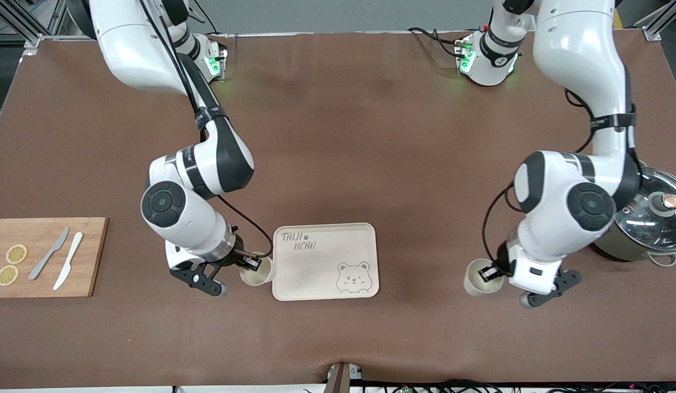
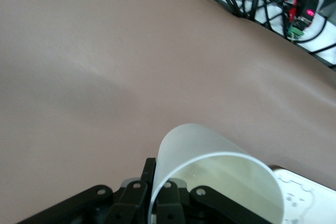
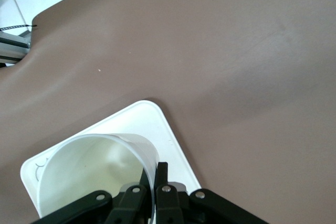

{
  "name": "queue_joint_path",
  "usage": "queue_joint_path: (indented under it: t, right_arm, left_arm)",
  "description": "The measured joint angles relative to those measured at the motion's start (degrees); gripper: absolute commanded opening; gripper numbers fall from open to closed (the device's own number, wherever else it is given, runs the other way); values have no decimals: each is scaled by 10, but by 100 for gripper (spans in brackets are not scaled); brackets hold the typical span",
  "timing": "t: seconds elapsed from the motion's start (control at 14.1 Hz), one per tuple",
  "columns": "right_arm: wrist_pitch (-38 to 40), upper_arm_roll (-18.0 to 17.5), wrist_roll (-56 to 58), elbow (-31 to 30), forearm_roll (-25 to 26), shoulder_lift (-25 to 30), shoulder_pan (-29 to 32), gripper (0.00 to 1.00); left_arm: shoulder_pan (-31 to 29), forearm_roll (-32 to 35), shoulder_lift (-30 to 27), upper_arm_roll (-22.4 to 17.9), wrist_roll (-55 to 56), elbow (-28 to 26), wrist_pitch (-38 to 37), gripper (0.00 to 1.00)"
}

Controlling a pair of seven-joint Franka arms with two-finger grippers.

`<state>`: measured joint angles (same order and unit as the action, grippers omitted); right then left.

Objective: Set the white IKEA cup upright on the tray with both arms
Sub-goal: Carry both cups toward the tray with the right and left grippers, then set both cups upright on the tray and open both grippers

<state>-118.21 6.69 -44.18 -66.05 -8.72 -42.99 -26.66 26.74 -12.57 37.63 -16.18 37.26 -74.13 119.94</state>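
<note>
We can read only one bit of writing. The words "TAIJI BEAR" stand in grey letters on the cream tray, in the corner toward the robots and the right arm's end of the worktop. A tiny paw mark sits right after "TAIJI". We see small print on a band of each arm, but it is too small for us to read.

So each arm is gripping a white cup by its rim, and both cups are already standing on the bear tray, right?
Not quite. Each does grip a cup by its rim, but in the front view the right gripper has its cup beside the tray, and the left gripper has its cup well away from it.
</note>
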Motion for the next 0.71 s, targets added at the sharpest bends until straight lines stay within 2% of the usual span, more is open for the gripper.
queue_joint_path:
  t: [0.21,0.5,0.71]
  right_arm:
    - [-68,0,-14,-32,0,-10,-16,0]
    - [-165,0,-14,-121,16,-17,-31,0]
    - [-215,0,-17,-169,22,-19,-49,0]
  left_arm:
    - [28,0,1,3,68,3,0,0]
    - [61,0,14,16,146,6,2,0]
    - [73,0,29,50,204,11,19,0]
